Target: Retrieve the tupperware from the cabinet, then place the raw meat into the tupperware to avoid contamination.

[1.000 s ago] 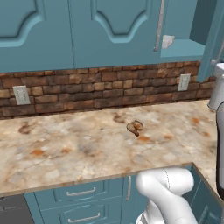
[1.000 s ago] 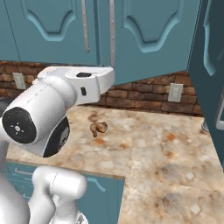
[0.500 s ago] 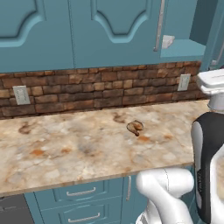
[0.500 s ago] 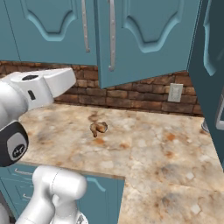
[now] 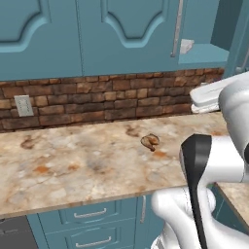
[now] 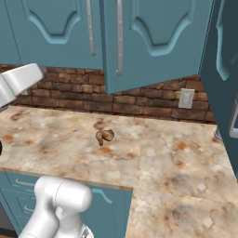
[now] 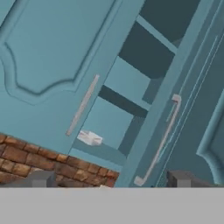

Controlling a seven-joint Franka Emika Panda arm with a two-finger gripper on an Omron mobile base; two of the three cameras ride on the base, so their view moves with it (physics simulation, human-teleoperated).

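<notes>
Spread wide and holding nothing, the gripper is seen in the hand view with its two dark fingertips set far apart at the bottom of the frame, aimed at the open cabinet. Teal-blue, arched-panel doors with long vertical silver bar handles make up the wall unit; one door is swung outward over the counter in the right base view, and bare, flat shelves are exposed behind it. On the lowest shelf, the tupperware is shown as a small, shallow rectangle of translucent whitish plastic, lying near the shelf's front edge, close to the hinged door; its contents cannot be made out. In the left base view the same container is glimpsed just beyond the door's handle. Below the cabinet, a backsplash of rough reddish-brown brick is fitted with a pale wall socket. A glossy marble countertop, beige with rusty blotches, is spread beneath it, above teal drawers with short horizontal handles. The raw meat, a small curled brown-and-tan lump, is left lying bare on the marble, well apart from the tupperware.
</notes>
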